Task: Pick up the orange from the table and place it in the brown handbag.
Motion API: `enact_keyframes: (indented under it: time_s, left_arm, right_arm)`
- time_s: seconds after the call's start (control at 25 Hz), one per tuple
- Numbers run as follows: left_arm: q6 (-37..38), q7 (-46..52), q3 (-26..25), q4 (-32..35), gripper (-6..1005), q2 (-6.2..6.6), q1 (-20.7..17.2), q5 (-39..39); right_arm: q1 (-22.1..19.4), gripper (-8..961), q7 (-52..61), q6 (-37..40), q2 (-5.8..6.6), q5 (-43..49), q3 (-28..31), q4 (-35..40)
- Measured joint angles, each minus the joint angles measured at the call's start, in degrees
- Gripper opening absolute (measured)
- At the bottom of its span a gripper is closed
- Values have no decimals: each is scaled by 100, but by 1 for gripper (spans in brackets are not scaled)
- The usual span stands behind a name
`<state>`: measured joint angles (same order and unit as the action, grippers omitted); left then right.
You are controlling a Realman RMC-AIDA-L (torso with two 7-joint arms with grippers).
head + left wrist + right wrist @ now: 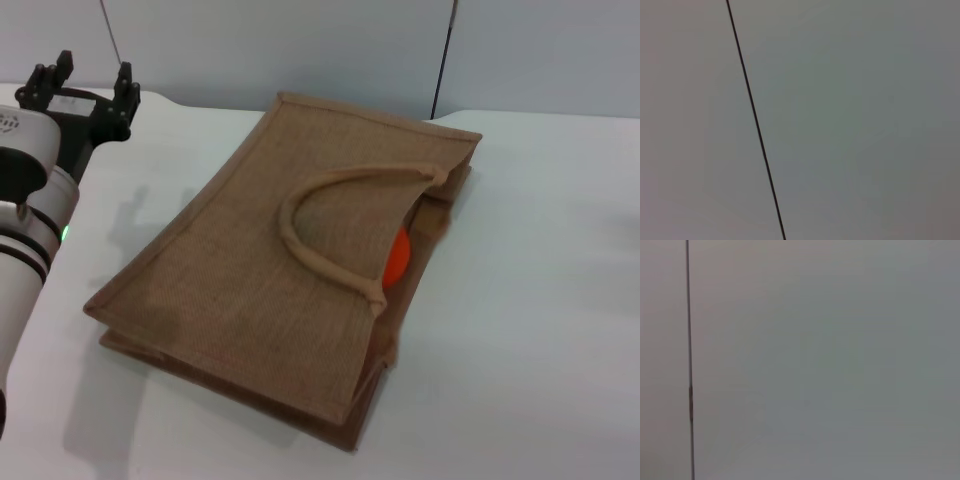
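Observation:
The brown handbag (270,270) lies flat on the white table (540,300) in the head view, its mouth turned to the right and its rope handles (320,215) resting on top. The orange (397,257) sits just inside the bag's mouth, and only a sliver of it shows under the upper flap. My left gripper (88,80) is raised at the far left, well away from the bag, open and holding nothing. The right gripper is out of view. Both wrist views show only a plain grey wall with a thin dark line.
The left arm's white and black links (25,230) run down the left edge of the head view. A grey wall with dark seams (445,50) stands behind the table. Bare tabletop stretches to the right of the bag.

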<state>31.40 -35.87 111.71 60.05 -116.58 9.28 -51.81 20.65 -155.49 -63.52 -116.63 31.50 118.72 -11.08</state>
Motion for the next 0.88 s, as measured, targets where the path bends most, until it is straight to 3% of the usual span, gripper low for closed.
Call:
enact_keyframes:
  time_s: [0.88]
  left_arm:
    - [165, 373, 294, -361, 587, -8, 125, -4]
  right_arm:
    - [27, 879, 19, -18, 35, -4, 133, 159]
